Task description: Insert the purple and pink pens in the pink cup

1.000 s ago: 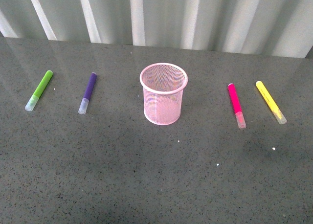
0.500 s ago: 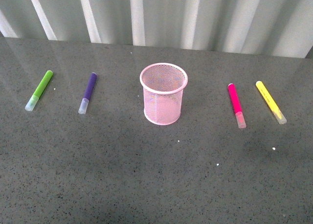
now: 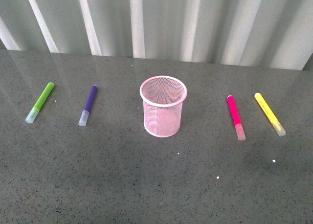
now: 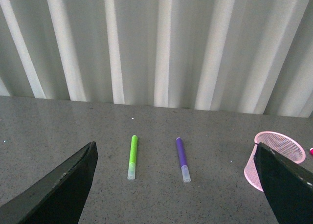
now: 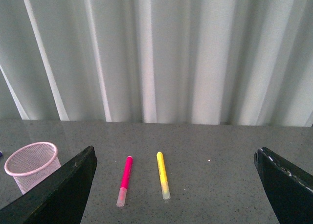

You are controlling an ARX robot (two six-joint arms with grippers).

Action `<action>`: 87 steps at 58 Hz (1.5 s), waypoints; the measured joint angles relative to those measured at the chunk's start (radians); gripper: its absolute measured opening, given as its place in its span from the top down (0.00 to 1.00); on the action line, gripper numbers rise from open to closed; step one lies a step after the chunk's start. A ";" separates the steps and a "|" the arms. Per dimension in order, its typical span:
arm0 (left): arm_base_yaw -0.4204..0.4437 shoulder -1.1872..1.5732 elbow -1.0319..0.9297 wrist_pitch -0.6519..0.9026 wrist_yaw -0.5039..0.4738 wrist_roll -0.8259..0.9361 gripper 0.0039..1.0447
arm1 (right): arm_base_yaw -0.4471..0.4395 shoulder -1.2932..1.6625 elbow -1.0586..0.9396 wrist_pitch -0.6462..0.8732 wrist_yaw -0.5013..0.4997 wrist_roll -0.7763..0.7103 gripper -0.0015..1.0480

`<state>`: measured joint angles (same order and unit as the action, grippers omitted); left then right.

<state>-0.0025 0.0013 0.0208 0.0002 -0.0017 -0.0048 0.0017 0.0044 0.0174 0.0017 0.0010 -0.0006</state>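
Note:
The pink cup stands upright and empty at the table's middle. The purple pen lies flat to its left, the pink pen flat to its right. Neither arm shows in the front view. In the left wrist view my left gripper is open and empty, well back from the purple pen, with the cup beside one finger. In the right wrist view my right gripper is open and empty, well back from the pink pen, with the cup at the edge.
A lime-green marker lies left of the purple pen. A yellow marker lies right of the pink pen. A ribbed white wall closes the back of the grey speckled table.
The whole scene has shifted slightly down in the front view, as if the camera tilted up. The pens and cup have not moved on the table.

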 joint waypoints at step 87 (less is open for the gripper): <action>-0.135 1.922 1.095 -0.014 0.084 -0.018 0.06 | 0.000 0.000 0.000 0.000 0.000 0.000 0.07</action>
<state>-0.1371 1.9232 1.1160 -0.0135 0.0826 -0.0227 0.0017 0.0044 0.0174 0.0013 0.0006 -0.0002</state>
